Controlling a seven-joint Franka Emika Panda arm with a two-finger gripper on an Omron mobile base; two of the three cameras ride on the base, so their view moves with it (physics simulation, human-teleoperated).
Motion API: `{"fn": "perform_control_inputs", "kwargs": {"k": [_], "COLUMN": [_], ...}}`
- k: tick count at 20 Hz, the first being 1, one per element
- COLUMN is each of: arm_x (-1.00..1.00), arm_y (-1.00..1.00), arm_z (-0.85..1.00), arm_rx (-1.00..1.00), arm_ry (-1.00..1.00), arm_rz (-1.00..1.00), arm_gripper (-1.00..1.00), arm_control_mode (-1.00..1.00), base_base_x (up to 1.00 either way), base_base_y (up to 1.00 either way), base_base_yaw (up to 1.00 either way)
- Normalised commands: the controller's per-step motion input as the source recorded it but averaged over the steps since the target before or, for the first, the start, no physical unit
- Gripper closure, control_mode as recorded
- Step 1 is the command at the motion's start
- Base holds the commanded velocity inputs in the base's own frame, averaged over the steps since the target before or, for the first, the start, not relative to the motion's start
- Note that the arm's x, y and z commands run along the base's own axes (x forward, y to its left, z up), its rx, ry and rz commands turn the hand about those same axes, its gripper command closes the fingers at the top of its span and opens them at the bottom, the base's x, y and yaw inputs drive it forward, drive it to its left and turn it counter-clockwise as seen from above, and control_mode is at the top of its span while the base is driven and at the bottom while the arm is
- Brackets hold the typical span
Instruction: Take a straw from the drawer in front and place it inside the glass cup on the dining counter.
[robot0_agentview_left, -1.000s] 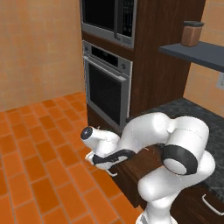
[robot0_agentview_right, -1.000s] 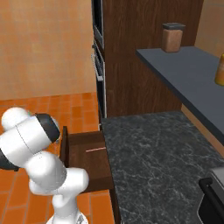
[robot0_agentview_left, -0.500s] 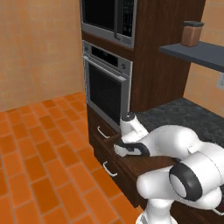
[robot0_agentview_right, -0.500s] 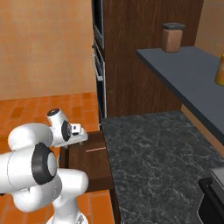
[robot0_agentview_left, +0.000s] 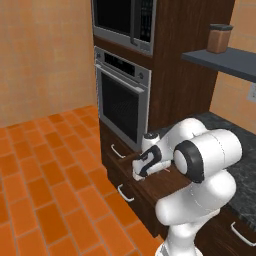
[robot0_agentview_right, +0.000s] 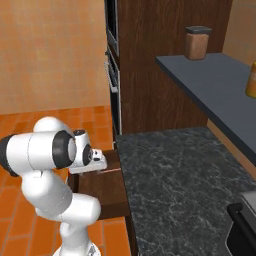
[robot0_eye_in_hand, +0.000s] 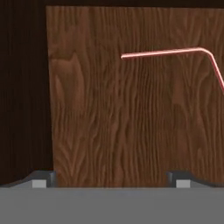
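straw (robot0_eye_in_hand: 175, 52) (bent end) cut off

White arm (robot0_agentview_right: 45, 160) bent over open drawer (robot0_agentview_right: 102, 187), beside dark granite counter (robot0_agentview_right: 180, 185)

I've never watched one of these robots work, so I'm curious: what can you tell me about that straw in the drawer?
The straw is thin, red with a pale streak, and looks like plastic. It has a long straight part and a bend near one end, past which it runs out of the hand view. It lies flat on the wooden floor of the open drawer, touching nothing else. The open gripper is above the drawer, off to one side of the straw, not touching it.
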Motion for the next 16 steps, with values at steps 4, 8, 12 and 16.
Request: {"fn": "perform_control_inputs", "kwargs": {"k": [4,8,12,16], "arm_x": [-0.13,-0.16,-0.30,-0.07], "arm_y": [0.63,0.88,0.94,-0.33], "arm_z": [-0.21,-0.16,-0.09,0.32], "arm_rx": [0.07,0.03,0.00,0.00], "arm_ry": [0.10,0.14,0.11,-0.05], "arm_rz": [0.00,0.00,0.00,-0.02], "arm_gripper": [-1.00,-1.00,-1.00,-1.00], "arm_control_mode": [-1.00,-1.00,-1.00,-1.00], "base_base_x": [0.00,0.00,0.00,0.00], "base_base_y": [0.00,0.00,0.00,0.00], "base_base_yaw": [0.00,0.00,0.00,0.00]}}
